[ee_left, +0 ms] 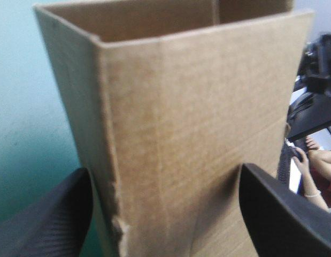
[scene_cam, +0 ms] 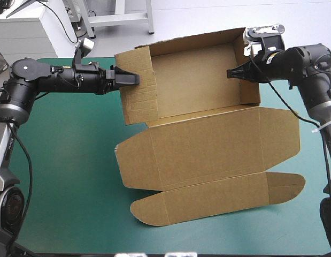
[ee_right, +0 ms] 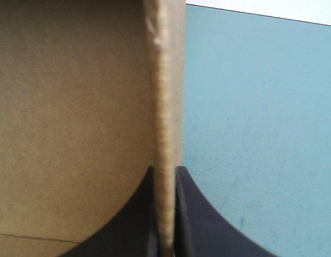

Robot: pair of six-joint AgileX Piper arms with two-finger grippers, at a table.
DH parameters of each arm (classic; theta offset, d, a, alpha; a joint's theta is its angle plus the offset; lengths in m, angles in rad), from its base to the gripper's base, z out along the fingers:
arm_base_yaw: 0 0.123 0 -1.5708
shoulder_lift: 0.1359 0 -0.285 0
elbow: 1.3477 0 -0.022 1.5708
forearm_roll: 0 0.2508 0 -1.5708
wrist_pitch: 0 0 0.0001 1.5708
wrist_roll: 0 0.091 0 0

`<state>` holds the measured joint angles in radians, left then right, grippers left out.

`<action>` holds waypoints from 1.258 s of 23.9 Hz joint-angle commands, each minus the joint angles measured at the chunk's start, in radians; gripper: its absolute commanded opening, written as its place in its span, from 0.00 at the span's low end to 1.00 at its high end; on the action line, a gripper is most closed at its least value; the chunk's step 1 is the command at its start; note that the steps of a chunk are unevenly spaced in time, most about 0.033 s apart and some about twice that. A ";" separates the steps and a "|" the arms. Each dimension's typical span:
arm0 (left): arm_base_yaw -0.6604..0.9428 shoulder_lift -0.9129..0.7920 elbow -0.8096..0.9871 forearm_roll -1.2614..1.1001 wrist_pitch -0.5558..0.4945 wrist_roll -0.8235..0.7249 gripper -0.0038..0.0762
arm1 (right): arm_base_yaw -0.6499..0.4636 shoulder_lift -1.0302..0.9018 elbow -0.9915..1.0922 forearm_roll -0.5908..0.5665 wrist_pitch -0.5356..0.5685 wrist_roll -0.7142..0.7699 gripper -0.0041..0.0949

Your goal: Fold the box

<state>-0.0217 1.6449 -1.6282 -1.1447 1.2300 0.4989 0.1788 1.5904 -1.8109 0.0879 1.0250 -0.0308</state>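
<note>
The left tool (scene_cam: 129, 78) reaches level over the teal-green bench (scene_cam: 63, 160) to the left end wall of the brown box (scene_cam: 200, 77). Its black fingers (ee_left: 53, 219) stand wide apart, with the wall's outer face and one upright corner between them; I cannot tell whether they touch the board. The box sits between the two tools as an open tray with its walls raised. Its lid lies flat on the bench, on the robot's side of both tools. The right tool (scene_cam: 233, 73) is clamped on the tray's right end wall, one finger on each face. The wall's edge runs straight ahead from between them.
</note>
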 commanded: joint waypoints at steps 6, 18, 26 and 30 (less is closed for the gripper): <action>-0.166 -0.088 -0.023 0.310 -0.217 -0.281 0.71 | -0.004 -0.043 -0.032 0.009 -0.074 0.048 0.02; -0.470 -0.090 -0.023 0.917 -0.520 -0.745 0.71 | 0.148 -0.095 -0.059 -0.183 -0.051 0.085 0.03; -0.475 -0.111 -0.023 0.940 -0.539 -0.794 0.69 | 0.238 -0.095 -0.131 -0.361 -0.005 0.133 0.03; -0.508 -0.138 -0.023 1.025 -0.566 -0.849 0.64 | 0.239 -0.093 -0.137 -0.396 0.016 0.144 0.03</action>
<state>-0.4987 1.5726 -1.6259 -0.1572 0.7573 -0.3049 0.4112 1.5411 -1.9110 -0.2792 1.0933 0.1061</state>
